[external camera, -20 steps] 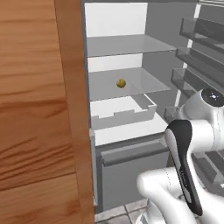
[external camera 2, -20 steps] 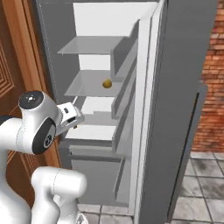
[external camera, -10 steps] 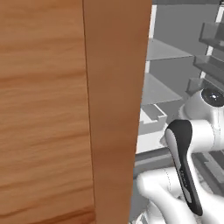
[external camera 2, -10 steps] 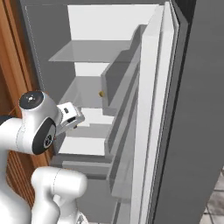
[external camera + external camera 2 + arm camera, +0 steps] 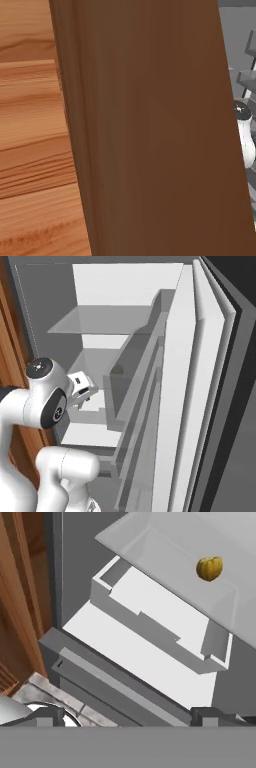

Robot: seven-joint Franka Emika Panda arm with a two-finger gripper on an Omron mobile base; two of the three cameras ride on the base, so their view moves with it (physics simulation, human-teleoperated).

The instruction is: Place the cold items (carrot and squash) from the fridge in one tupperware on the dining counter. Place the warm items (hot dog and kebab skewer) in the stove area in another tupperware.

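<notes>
The base had rolled right up to the open fridge (image 5: 125, 321), gripper (image 5: 86, 396) spread empty, squash (image 5: 209, 568) on the shelf ahead.

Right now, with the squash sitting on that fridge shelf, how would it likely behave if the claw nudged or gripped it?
The squash looks small, round and lobed, so a nudge would probably roll it along the glass shelf. Its rind looks smooth and glossy, so it may slip between the fingers unless it is gripped across the middle. It is probably rigid and light for its size.
</notes>
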